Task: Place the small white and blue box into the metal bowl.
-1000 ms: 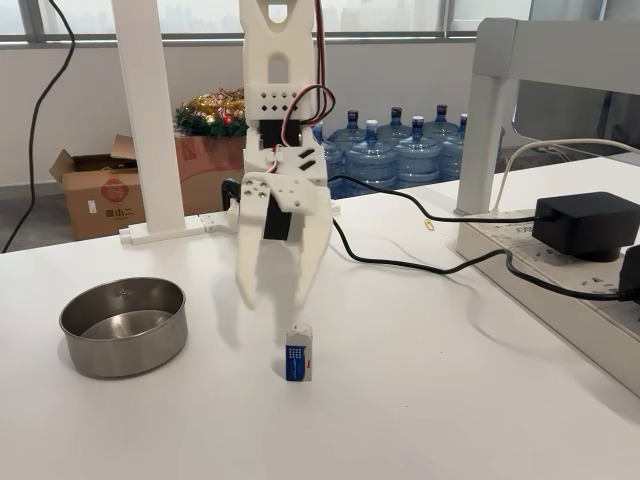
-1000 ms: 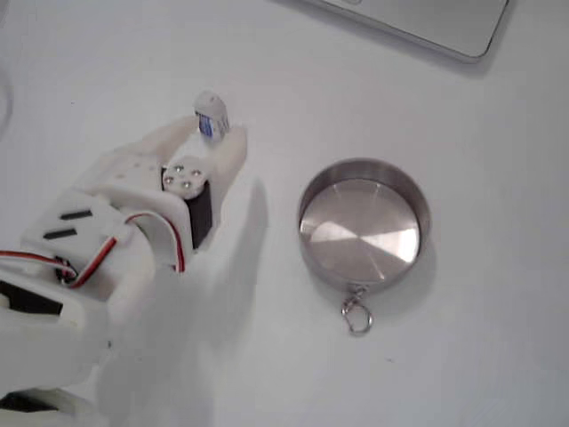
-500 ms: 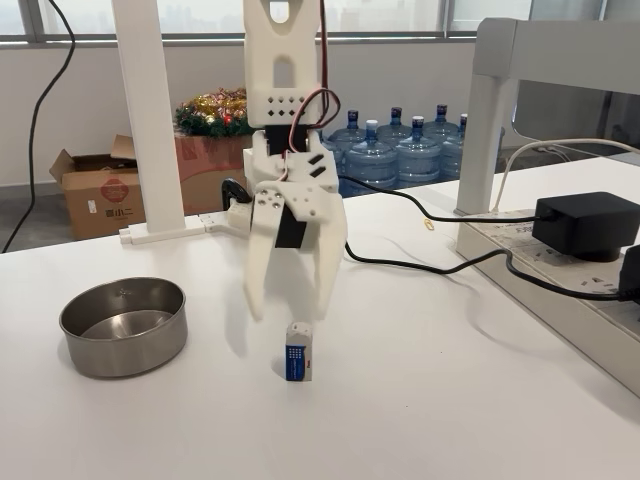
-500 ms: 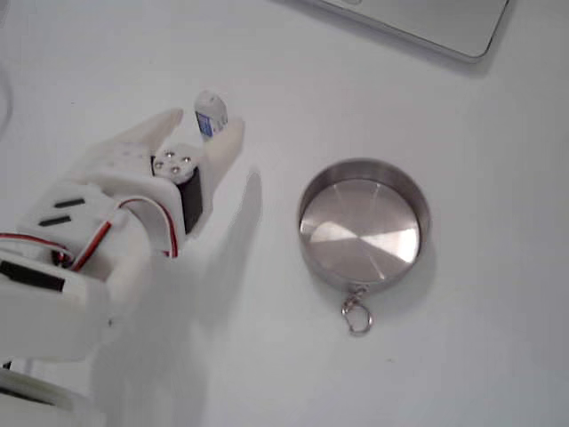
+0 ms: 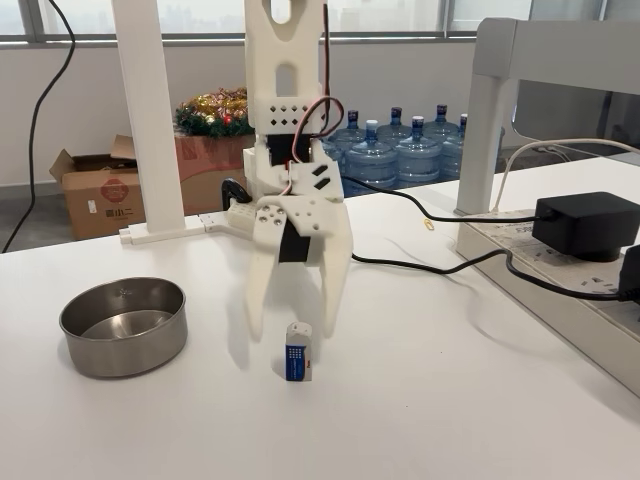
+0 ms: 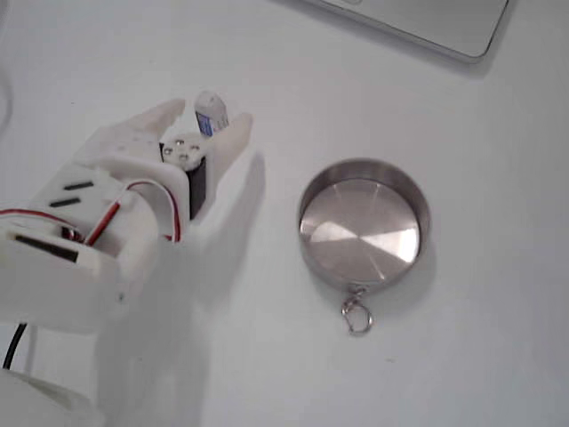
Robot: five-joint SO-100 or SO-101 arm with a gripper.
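Note:
The small white and blue box (image 5: 298,352) (image 6: 212,112) stands upright on the white table. My white gripper (image 5: 293,334) (image 6: 212,122) reaches open at a slant toward it, one fingertip to each side of the box top, a little above and behind it. Nothing is held. The metal bowl (image 5: 124,326) sits empty at the left of the front fixed view; in the top-down fixed view the bowl (image 6: 364,223) lies to the right of the gripper, with a small ring at its rim.
A black power adapter (image 5: 585,226) and its cables lie on a grey power strip (image 5: 560,290) at the right. White frame posts (image 5: 148,120) stand behind the arm. Beyond the table are a cardboard box (image 5: 92,190) and water bottles (image 5: 400,146).
The gripper has opened wider and come down, moving right in the front view until its fingers straddle the box. Box and bowl have not moved.

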